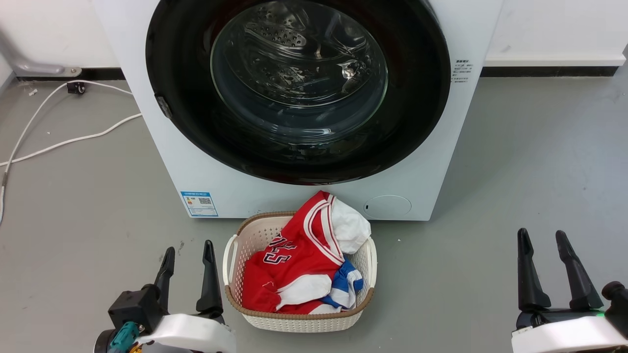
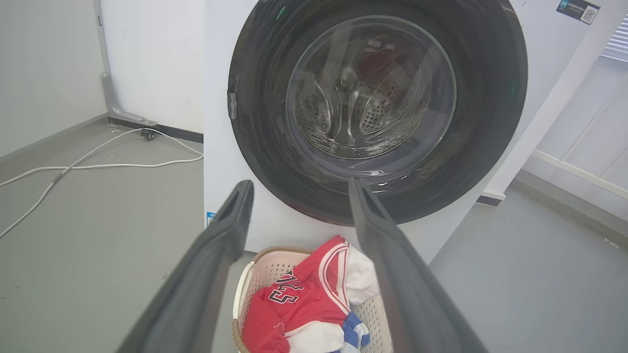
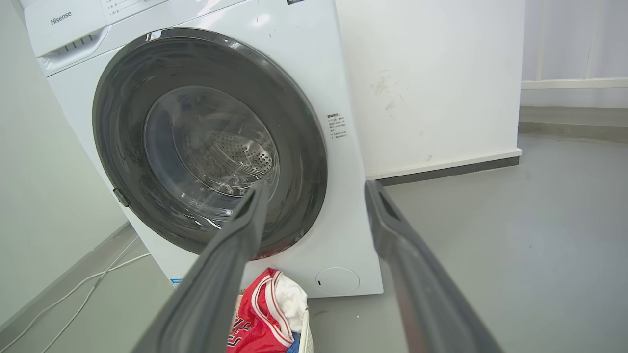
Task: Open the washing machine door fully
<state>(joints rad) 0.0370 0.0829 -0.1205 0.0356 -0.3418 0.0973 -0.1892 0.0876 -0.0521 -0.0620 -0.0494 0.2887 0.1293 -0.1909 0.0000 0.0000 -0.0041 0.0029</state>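
Note:
The white washing machine (image 1: 206,171) (image 2: 221,147) (image 3: 314,73) stands straight ahead. Its round glossy black door (image 1: 176,98) (image 2: 490,98) (image 3: 117,132) with the clear glass window lies flat against the front, shut. A small latch tab (image 1: 163,106) (image 2: 232,105) (image 3: 120,197) sits on the door's left rim. My left gripper (image 1: 189,255) (image 2: 299,189) is low at the lower left, open and holding nothing, well short of the door. Off at the lower right, my right gripper (image 1: 543,240) (image 3: 316,189) is open with nothing in it too.
A cream laundry basket (image 1: 245,240) (image 2: 267,267) with a red jersey (image 1: 299,250) (image 3: 255,318) and other clothes sits on the grey floor right before the machine, between my grippers. White cables (image 1: 64,142) (image 2: 98,164) trail on the floor to the left. A white wall is behind.

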